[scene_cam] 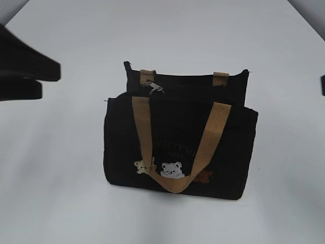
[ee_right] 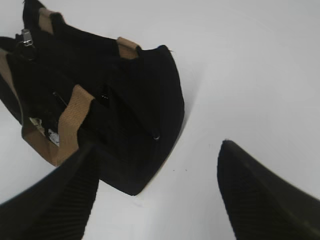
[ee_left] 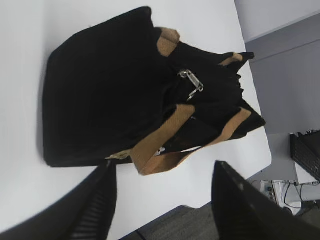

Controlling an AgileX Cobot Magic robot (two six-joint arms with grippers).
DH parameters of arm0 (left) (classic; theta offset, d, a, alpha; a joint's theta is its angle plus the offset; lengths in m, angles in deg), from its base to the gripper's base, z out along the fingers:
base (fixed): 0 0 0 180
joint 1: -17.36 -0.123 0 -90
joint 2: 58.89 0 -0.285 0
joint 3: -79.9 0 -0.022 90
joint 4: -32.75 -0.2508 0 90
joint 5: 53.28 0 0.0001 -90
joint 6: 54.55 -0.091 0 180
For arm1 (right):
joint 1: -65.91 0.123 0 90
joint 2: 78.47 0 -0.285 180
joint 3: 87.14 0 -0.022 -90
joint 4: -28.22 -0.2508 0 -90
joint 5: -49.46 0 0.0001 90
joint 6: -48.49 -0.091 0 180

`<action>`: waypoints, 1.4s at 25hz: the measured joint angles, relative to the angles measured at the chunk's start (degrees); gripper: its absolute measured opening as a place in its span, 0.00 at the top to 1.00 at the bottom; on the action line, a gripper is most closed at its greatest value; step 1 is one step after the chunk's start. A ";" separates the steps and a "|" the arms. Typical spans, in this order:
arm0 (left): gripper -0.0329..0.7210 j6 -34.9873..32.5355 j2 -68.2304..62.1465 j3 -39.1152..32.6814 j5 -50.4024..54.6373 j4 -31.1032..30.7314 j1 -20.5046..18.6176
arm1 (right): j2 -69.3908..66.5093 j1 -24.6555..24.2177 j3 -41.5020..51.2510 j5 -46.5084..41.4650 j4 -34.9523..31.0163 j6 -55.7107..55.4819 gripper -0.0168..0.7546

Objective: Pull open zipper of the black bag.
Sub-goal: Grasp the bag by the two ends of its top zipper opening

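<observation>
- While the black bag (scene_cam: 177,147) is seen standing upright near the middle of the white desk (scene_cam: 61,193), its zipper (scene_cam: 154,87) is found at the left end of the top edge, just beside the far left handle root.
- The zip track is judged to run left to right along the top of the bag, so a pull would be expected to travel toward the right end.
- The left pincer (ee_left: 165,200) is shown with its jaws partly open and nothing between them; the bag lies ahead of it, well apart, with the silver tab in plain sight.
- The right pincer (ee_right: 155,195) is shown wide apart and likewise empty, facing the right end of the bag, with the tab at the far side of its view.
- The left arm is judged to be the nearer one to the tab, since the tab sits on the bag's left end.
- The bag is made of soft, matte black fabric in a boxy shape, with two tan webbing handles (scene_cam: 203,147); the front one is draped loosely down the front panel.
- Small embroidered bears (scene_cam: 171,170) and faint lettering are carried on the front.
- The tab is small, shiny metal, and is likely to be slippery and hard to pinch.
</observation>
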 joint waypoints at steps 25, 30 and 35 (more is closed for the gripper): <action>0.75 -0.82 -42.51 30.16 -3.45 0.65 11.95 | -35.70 21.79 -22.18 5.05 -0.31 10.87 0.25; 0.91 -0.87 -42.15 31.38 -1.70 0.12 12.01 | -40.69 24.14 -24.57 5.18 -0.35 15.48 0.35; 0.91 -0.93 -40.53 31.45 1.30 -0.64 12.01 | -44.37 24.25 -24.70 5.24 -0.29 16.61 0.42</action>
